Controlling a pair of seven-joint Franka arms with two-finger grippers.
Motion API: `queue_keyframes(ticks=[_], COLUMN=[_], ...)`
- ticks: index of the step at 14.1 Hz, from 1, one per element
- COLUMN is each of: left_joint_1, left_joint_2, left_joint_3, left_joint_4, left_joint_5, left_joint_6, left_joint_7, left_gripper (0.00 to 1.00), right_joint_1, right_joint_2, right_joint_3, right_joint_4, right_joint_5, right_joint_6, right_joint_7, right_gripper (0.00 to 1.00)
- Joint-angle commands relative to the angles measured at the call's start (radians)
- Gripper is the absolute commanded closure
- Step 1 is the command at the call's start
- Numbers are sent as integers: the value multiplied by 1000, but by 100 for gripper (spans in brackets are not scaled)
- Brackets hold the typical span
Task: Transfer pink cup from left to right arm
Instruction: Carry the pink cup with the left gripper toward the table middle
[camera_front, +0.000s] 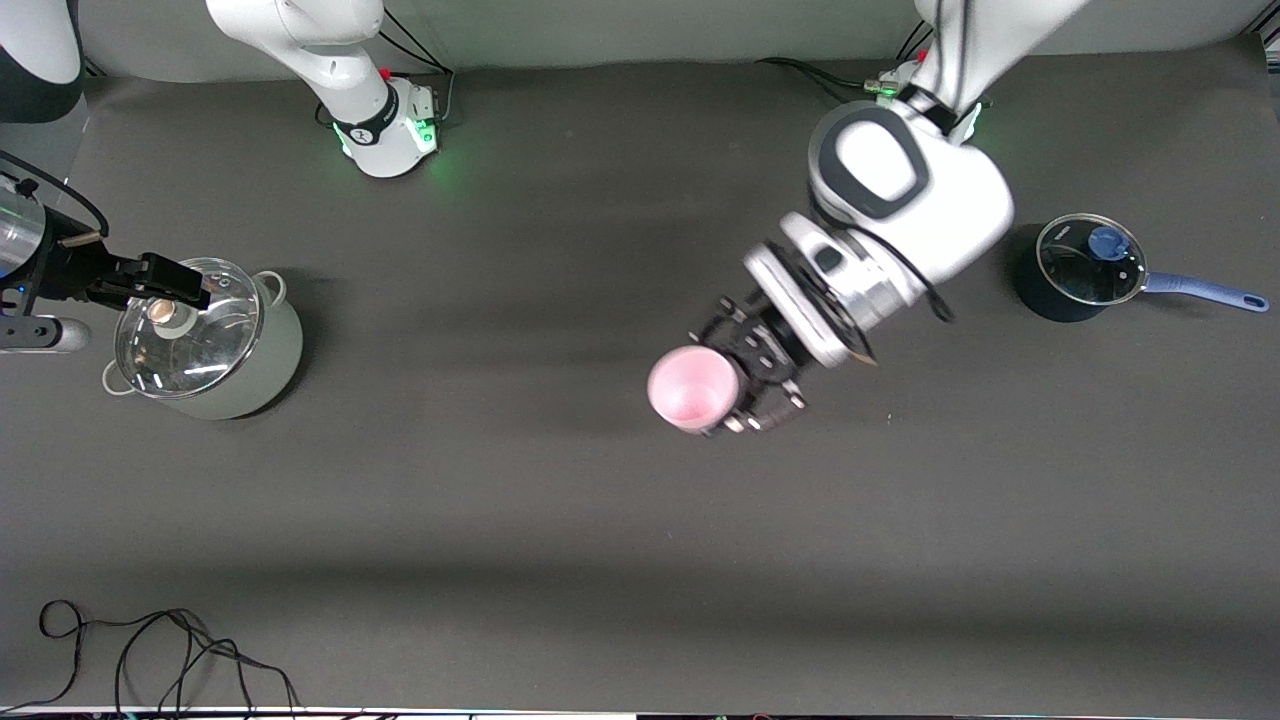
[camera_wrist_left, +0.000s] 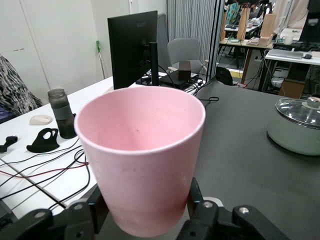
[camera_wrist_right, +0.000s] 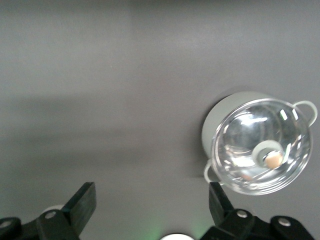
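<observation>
Two arms are over the dark surface (camera_front: 560, 560). Above its middle, the left end effector (camera_front: 735, 375), a black linked-finger claw, is clamped on the pink cup (camera_front: 692, 389), its fingers (camera_wrist_left: 205, 220) pressing the cup's lower wall from both sides; the cup is held off the surface. The right end effector (camera_front: 165, 283) hovers over the glass-lidded pale green pot (camera_front: 215, 345) at the right arm's end, its fingers (camera_wrist_right: 82, 202) spread apart. A blue-handled saucepan (camera_front: 1085, 268) sits at the left arm's end.
</observation>
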Motion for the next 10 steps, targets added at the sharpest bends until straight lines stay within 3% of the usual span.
queue_keyframes(ticks=[1,8,10], left_joint_1=[-91,-129,-130], left_joint_2=[3,6,8], left_joint_3=[-11,-9,-9], left_joint_4=[-2,1,1], left_joint_5=[-14,-56,-57], left_joint_6=[122,148,150], left_joint_7=[-22,-32,-32], left_gripper=[70,70,70], right_joint_1=[22,251,297], right_joint_2=[8,63,115], right_joint_3=[4,6,4], right_joint_4=[50,163,226], right_joint_5=[71,96,162], right_joint_6=[-17,-15,-12], right_joint_7=[194,780,963], right_gripper=[0,0,0])
